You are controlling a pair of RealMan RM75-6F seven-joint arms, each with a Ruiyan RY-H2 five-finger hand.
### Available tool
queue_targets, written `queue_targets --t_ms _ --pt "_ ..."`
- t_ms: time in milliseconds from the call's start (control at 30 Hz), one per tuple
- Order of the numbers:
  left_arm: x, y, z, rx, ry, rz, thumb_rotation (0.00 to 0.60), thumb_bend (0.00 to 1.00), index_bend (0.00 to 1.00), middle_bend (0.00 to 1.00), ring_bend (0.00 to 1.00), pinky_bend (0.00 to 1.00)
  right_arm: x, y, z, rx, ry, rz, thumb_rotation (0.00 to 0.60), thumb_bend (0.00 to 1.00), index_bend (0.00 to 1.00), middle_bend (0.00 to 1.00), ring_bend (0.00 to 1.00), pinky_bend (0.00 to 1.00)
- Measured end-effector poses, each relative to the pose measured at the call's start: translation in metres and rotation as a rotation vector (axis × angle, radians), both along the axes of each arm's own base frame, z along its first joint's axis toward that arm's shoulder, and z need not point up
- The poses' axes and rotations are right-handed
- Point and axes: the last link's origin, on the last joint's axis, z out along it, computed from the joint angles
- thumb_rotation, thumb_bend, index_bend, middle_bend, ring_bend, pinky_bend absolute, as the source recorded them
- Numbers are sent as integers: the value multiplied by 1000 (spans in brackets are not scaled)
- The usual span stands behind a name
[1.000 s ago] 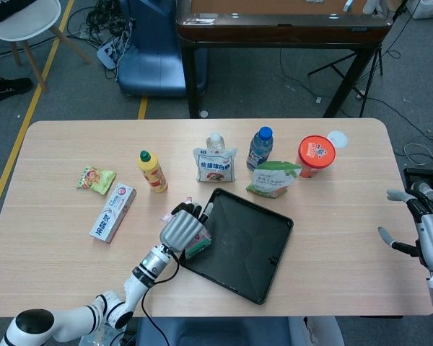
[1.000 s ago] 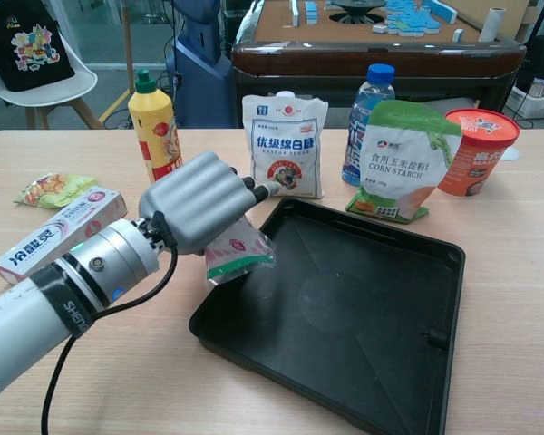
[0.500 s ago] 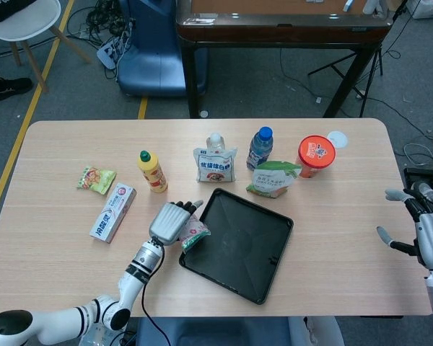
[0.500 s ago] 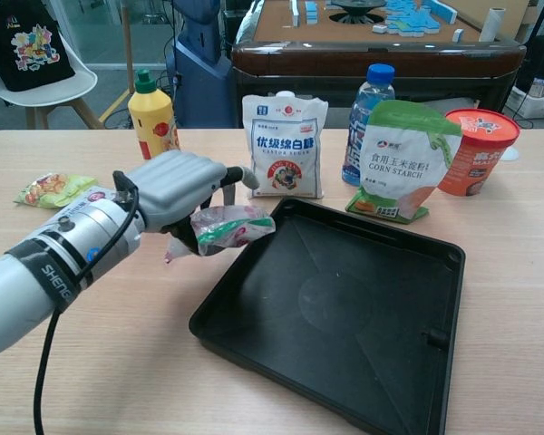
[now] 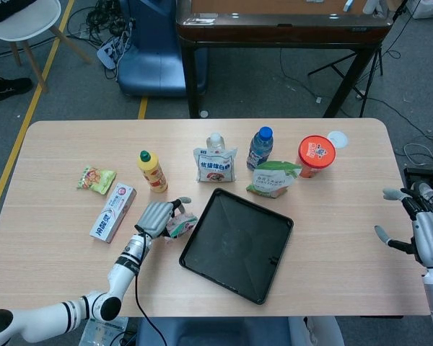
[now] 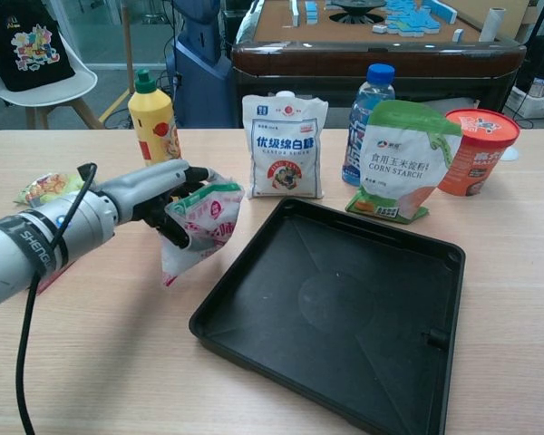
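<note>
1. One second has carried my left hand [image 6: 154, 195] and the small snack pouch [image 6: 199, 222] it pinches off the black tray's [image 6: 344, 308] 9 o'clock rim, out over the tabletop [image 6: 118, 362].
2. Pouch now hangs at 5 o'clock of the yellow squeeze bottle [image 6: 152, 118], clear of the tray.
3. My right hand [image 5: 422, 231] hovers spread, holding nothing, at the tabletop's 3 o'clock edge.

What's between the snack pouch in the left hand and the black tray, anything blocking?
Nothing visible. The left hand grips the pouch just off the left edge of the black tray, with only bare table between them. The tray itself holds nothing. The sugar bag and yellow bottle stand further back, out of that line.
</note>
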Motion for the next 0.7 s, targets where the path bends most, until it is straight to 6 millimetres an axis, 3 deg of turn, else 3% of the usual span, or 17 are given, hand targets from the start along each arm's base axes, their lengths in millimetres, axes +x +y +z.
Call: queue_targets --t_ms 400,700 --pt "-17 6 0 -83 -98 80 600 313 165 420 404 565 0 -3 -3 9 0 -3 600 237 248 316 163 202" --pt "-15 10 -4 -108 -117 95 600 302 114 389 367 532 -1 -3 -4 12 0 -11 600 237 248 316 163 202"
